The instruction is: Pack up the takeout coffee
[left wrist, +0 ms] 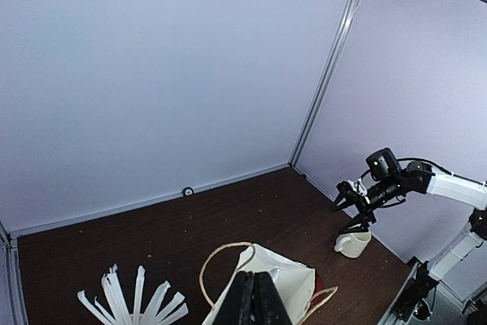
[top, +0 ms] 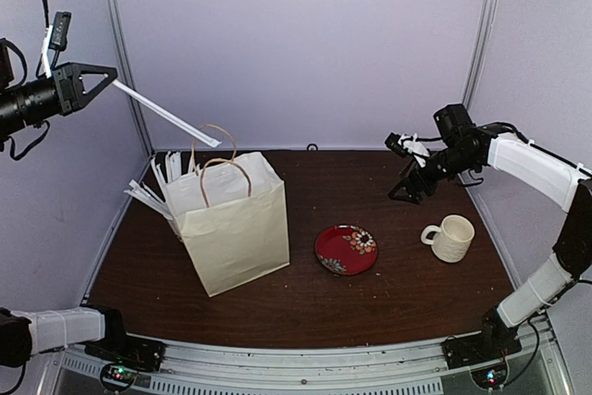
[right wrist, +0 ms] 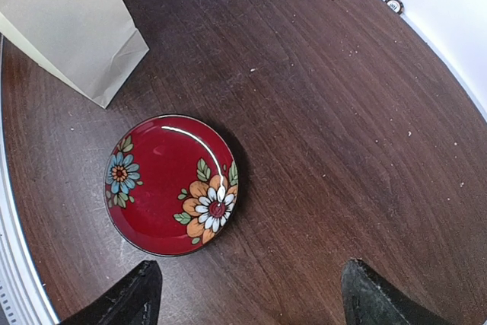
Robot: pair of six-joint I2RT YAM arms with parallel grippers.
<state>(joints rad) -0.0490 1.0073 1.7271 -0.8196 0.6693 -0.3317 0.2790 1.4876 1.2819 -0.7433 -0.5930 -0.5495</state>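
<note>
The takeout coffee cup and its black lid show in no view. My left gripper [top: 109,75] is raised high at the far left, above and to the left of the cream paper bag [top: 231,224]. It is shut on a thin white stick [top: 166,115] that slants down toward the bag's open top. In the left wrist view its fingers [left wrist: 255,298] are pressed together over the bag's mouth [left wrist: 283,275]. My right gripper [top: 408,190] hangs open and empty at the back right, above the table between the red plate [right wrist: 171,184] and the mug.
A paper cup bristling with white sticks [top: 153,187] stands behind the bag's left side, also in the left wrist view [left wrist: 129,298]. A cream ribbed mug [top: 450,238] stands at the right. The red flowered plate [top: 346,249] lies mid-table. Walls close the back and sides.
</note>
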